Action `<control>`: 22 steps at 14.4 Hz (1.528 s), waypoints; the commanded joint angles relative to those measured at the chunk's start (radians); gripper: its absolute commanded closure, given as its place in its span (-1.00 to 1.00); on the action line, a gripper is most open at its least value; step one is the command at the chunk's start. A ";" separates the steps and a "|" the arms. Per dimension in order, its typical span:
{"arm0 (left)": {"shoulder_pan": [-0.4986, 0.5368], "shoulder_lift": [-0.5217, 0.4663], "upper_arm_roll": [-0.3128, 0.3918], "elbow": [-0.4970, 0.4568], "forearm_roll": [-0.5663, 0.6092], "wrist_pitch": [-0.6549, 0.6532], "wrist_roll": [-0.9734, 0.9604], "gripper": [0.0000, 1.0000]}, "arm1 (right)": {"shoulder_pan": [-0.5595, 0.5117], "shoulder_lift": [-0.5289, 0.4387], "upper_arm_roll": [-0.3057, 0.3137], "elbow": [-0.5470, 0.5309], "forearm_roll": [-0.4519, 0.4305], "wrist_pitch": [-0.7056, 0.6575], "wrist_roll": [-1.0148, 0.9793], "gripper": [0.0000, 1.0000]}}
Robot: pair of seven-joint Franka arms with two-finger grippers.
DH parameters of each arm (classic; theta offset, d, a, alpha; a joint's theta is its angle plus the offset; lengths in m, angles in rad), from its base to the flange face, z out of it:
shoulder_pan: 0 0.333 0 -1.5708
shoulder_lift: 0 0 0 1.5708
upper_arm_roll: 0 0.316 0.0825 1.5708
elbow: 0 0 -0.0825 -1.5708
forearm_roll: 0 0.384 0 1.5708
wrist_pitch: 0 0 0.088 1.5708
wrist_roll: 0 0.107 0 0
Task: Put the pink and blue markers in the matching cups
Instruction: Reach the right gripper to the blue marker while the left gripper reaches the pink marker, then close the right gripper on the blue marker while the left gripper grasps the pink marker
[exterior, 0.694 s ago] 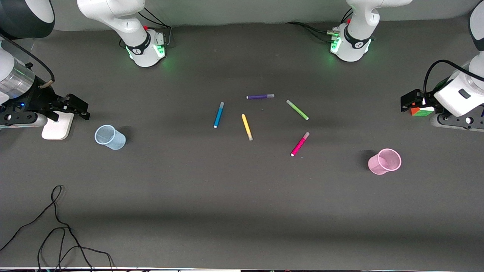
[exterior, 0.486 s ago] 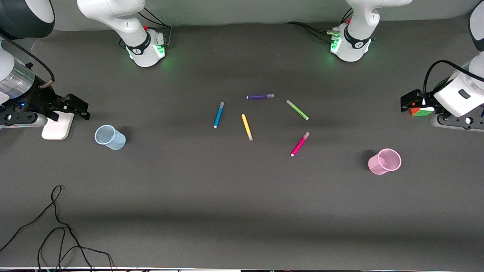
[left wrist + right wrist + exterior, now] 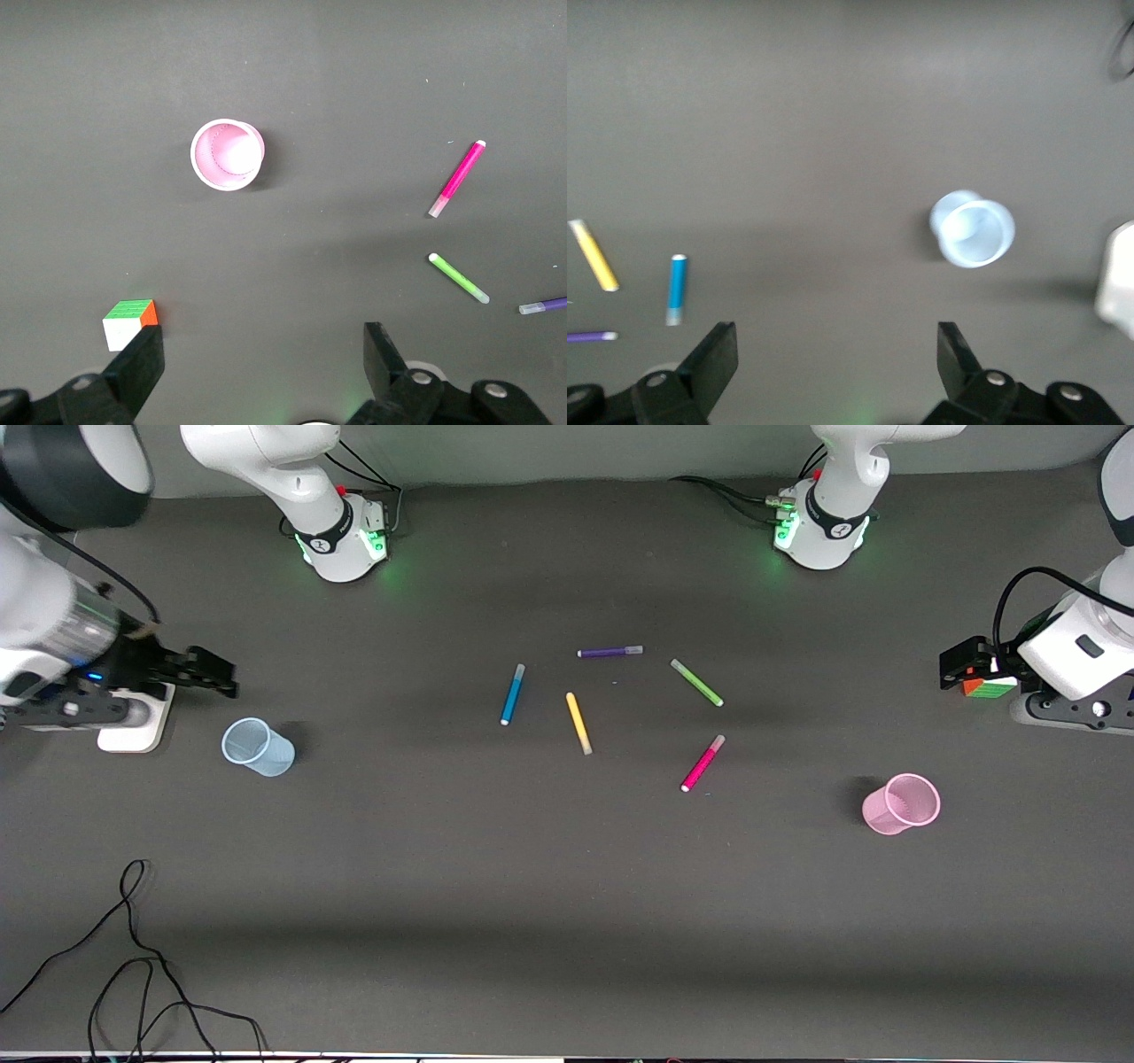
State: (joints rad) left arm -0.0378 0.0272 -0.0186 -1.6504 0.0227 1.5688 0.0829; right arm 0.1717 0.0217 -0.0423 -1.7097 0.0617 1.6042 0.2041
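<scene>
The teal-blue marker [image 3: 512, 694] and the magenta-pink marker [image 3: 702, 763] lie flat near the table's middle. The pale blue cup [image 3: 257, 747] stands toward the right arm's end, and the pink cup [image 3: 901, 803] toward the left arm's end. My right gripper [image 3: 221, 675] is open and empty, up in the air beside the blue cup. Its wrist view shows the blue cup [image 3: 972, 228] and blue marker [image 3: 677, 289] past its open gripper [image 3: 833, 354]. My left gripper [image 3: 957, 666] is open and empty at its end of the table. Its wrist view shows the pink cup [image 3: 228, 154] and pink marker [image 3: 457, 180].
A purple pen [image 3: 609, 652], a yellow pen [image 3: 578, 723] and a green pen [image 3: 696, 683] lie among the markers. A colour cube [image 3: 988, 686] sits by the left gripper. A white flat block [image 3: 133, 731] lies under the right arm. A black cable [image 3: 133, 957] lies at the near corner.
My right arm has moved a little toward the middle of the table, its gripper still open. The left arm, markers and cups have not moved.
</scene>
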 commanded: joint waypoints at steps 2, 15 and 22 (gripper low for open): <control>-0.043 0.005 -0.007 0.004 0.006 0.025 0.052 -0.99 | 0.070 0.150 0.016 0.022 0.163 -0.026 0.152 -1.00; -0.226 0.089 -0.086 -0.159 -0.030 0.249 0.070 -0.96 | 0.304 0.604 0.084 0.019 0.478 0.236 0.455 -1.00; -0.287 0.238 -0.103 -0.325 -0.033 0.539 0.057 -0.96 | 0.367 0.650 0.084 -0.059 0.408 0.396 0.489 -1.00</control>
State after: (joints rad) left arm -0.2961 0.2052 -0.1317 -1.9667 0.0005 2.0474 0.1405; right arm 0.5386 0.6770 0.0471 -1.7288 0.5077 1.9582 0.6844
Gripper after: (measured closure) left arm 0.018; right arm 0.000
